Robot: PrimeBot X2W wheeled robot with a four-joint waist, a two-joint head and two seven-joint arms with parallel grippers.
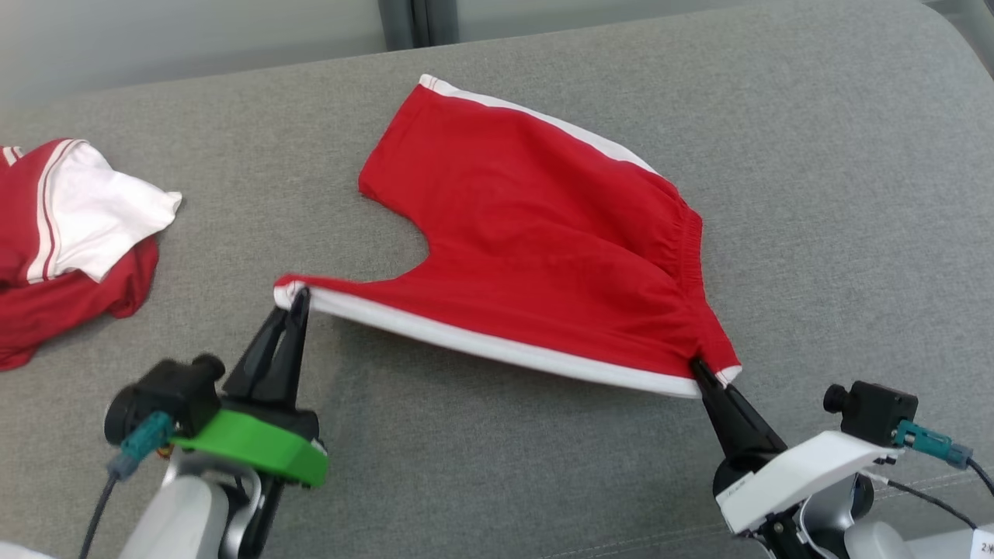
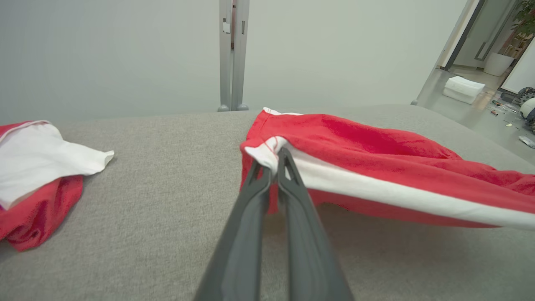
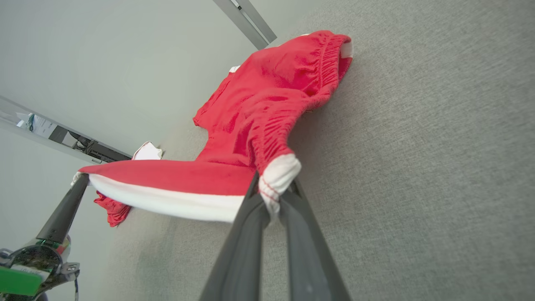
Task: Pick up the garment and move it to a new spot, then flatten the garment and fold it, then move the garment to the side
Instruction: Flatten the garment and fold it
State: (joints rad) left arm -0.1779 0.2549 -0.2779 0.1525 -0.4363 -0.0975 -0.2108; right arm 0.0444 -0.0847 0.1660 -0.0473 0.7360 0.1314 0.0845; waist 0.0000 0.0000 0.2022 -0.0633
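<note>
The garment [image 1: 536,241] is a pair of red shorts with white side stripes, spread across the grey cushion. Its near edge is lifted and stretched taut between my two grippers, while the far part lies on the surface. My left gripper [image 1: 299,296] is shut on the leg-hem corner, seen up close as white trim [image 2: 267,152] pinched between the dark fingers [image 2: 292,196]. At the other end my right gripper [image 1: 699,367] is shut on the waistband corner [image 3: 276,173]. The red shorts [image 3: 267,104] run away from that grip, with the left arm's finger [image 3: 62,213] holding the other end.
A second red and white garment [image 1: 62,233] lies crumpled at the far left of the grey surface [image 1: 839,233], also visible beside my left fingers as a heap [image 2: 37,175]. A pale wall with a metal post [image 2: 233,54] stands behind the surface.
</note>
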